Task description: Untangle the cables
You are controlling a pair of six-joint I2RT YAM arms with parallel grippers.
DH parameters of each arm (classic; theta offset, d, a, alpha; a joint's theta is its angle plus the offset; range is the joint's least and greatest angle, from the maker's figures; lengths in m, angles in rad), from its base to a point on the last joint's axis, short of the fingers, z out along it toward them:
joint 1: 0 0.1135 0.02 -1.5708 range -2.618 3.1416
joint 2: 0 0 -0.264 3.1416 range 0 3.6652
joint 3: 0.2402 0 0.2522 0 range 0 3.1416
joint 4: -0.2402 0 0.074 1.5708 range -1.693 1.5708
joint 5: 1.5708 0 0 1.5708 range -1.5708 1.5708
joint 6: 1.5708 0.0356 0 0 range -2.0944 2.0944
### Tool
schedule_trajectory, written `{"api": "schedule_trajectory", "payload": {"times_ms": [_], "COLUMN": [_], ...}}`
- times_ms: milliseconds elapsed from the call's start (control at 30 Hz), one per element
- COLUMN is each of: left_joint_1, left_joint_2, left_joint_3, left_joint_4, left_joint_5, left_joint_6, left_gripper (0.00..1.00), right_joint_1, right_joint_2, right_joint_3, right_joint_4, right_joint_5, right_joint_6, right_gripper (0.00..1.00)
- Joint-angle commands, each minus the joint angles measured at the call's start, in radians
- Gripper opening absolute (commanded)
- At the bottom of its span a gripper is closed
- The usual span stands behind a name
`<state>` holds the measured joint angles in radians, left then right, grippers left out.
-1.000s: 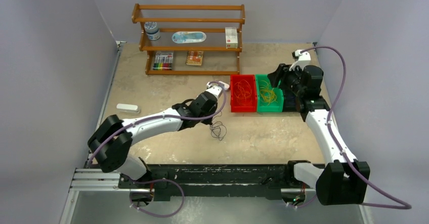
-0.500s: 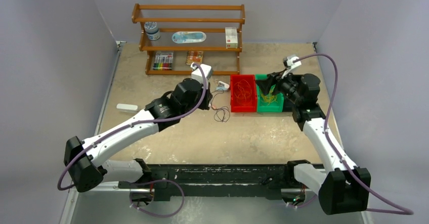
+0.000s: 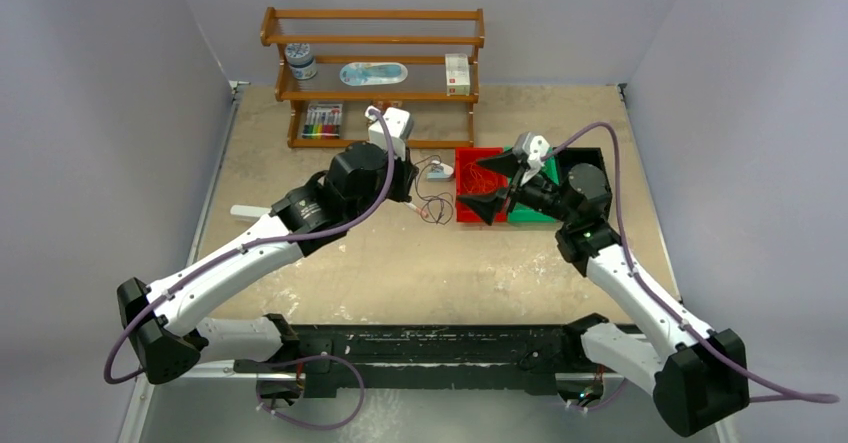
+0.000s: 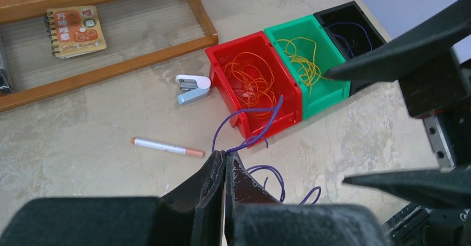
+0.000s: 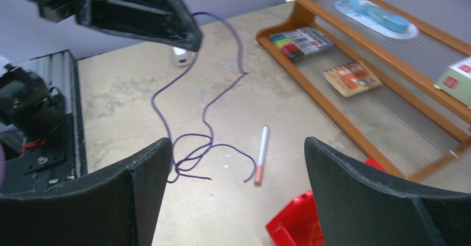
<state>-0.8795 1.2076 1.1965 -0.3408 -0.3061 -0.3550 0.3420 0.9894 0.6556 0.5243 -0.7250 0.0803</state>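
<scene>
A pen [image 4: 166,146] and stapler [image 4: 191,86] lie left of the red bin [image 4: 222,74], which holds orange cables [image 4: 252,82]; yellow cables [image 4: 302,63] fill the green bin [image 4: 325,99]. The left gripper [image 4: 225,160], raised beside the red bin, pinches a purple cable [image 4: 250,141] hanging clear of the table [image 4: 83,146]. The right gripper [image 5: 236,146] faces it, fingers [image 5: 139,185] wide, empty.
</scene>
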Motion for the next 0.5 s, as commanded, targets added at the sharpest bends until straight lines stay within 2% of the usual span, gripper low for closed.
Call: {"api": "schedule_trajectory", "payload": {"times_ms": [0, 300, 367, 467], "left_joint_1": [0.001, 0.002, 0.001, 0.001], "left_joint_2": [-0.026, -0.014, -0.012, -0.015], "left_joint_3": [0.069, 0.107, 0.113, 0.123], "left_joint_4": [0.045, 0.059, 0.059, 0.060], "left_joint_5": [-0.029, -0.008, -0.004, 0.002], "left_joint_6": [0.011, 0.005, 0.005, 0.003], "left_gripper": [0.00, 0.00, 0.00, 0.00], "right_joint_1": [0.105, 0.225, 0.234, 0.236], "right_joint_2": [0.032, 0.176, 0.216, 0.250], "right_joint_3": [0.042, 0.107, 0.123, 0.125], "right_joint_4": [0.062, 0.134, 0.140, 0.184], "right_joint_5": [0.029, 0.076, 0.108, 0.194], "right_joint_6": [-0.052, -0.067, -0.062, -0.020], "right_gripper": [0.92, 0.92, 0.88, 0.74]}}
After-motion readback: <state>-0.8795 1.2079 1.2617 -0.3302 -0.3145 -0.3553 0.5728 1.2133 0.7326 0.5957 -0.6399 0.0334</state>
